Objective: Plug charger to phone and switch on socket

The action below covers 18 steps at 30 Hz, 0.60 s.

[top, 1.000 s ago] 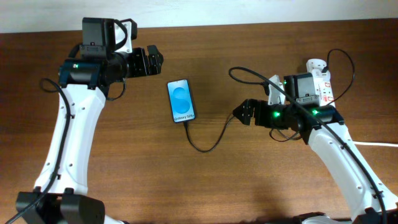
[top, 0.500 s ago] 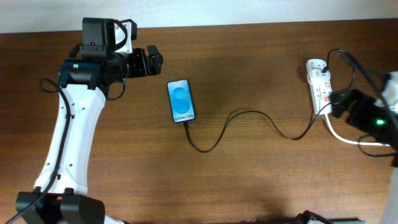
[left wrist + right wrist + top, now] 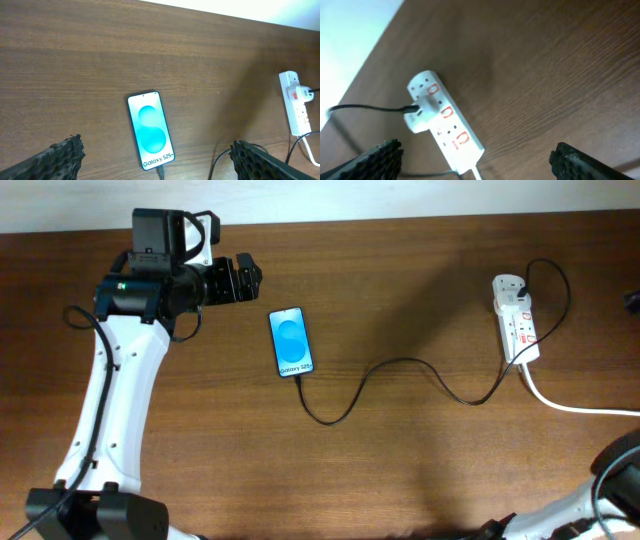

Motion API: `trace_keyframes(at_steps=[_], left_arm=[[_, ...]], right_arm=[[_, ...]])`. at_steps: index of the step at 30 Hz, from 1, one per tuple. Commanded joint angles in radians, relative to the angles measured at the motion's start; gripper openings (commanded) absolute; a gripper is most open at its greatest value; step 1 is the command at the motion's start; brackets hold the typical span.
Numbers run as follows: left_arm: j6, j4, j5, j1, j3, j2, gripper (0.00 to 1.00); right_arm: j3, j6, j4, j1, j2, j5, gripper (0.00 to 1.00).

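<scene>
The phone [image 3: 291, 342] lies flat on the wooden table with its blue screen lit; it also shows in the left wrist view [image 3: 150, 130]. The thin black charger cable [image 3: 400, 370] is plugged into the phone's near end and curls right to the white socket strip [image 3: 515, 320], where its adapter sits; the strip also shows in the right wrist view [image 3: 445, 127]. My left gripper [image 3: 243, 280] is open and empty, just up-left of the phone. My right gripper [image 3: 475, 160] is open and empty, held to the right of the strip; in the overhead view it is out of frame.
The strip's thick white cord [image 3: 580, 406] runs off the right edge of the table. The table's far edge meets a pale wall [image 3: 400, 195]. Part of the right arm [image 3: 610, 500] shows at the bottom right corner.
My right arm has swung from the table's middle right, past the socket strip, and out of the overhead frame. The left arm and phone have not moved.
</scene>
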Motion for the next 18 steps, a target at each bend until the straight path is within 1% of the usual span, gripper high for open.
trace_keyframes(at_steps=[1, 5, 8, 10, 13, 15, 18], left_arm=[[0.016, 0.002, -0.007, 0.002, 0.004, -0.023, 0.99], [0.016, 0.002, -0.007, 0.002, 0.004, -0.023, 0.99], [0.016, 0.002, -0.007, 0.003, 0.004, -0.023, 0.99], [0.016, 0.002, -0.007, 0.003, 0.004, -0.023, 0.99], [0.016, 0.002, -0.008, 0.003, 0.004, -0.023, 0.99], [0.016, 0.002, -0.008, 0.003, 0.004, -0.023, 0.99], [0.016, 0.002, -0.007, 0.002, 0.004, -0.023, 0.99]], right_arm=[[0.017, 0.003, 0.028, 0.033, 0.097, 0.013, 0.99], [0.014, 0.004, 0.100, 0.148, 0.182, 0.161, 0.99], [0.010, 0.005, 0.146, 0.213, 0.242, 0.169, 0.99], [0.010, 0.028, 0.156, 0.221, 0.279, 0.167, 0.99], [0.007, 0.027, 0.154, 0.226, 0.319, 0.167, 0.99], [0.005, -0.002, 0.161, 0.249, 0.340, 0.168, 0.99], [-0.002, -0.003, 0.176, 0.284, 0.345, 0.228, 0.99]])
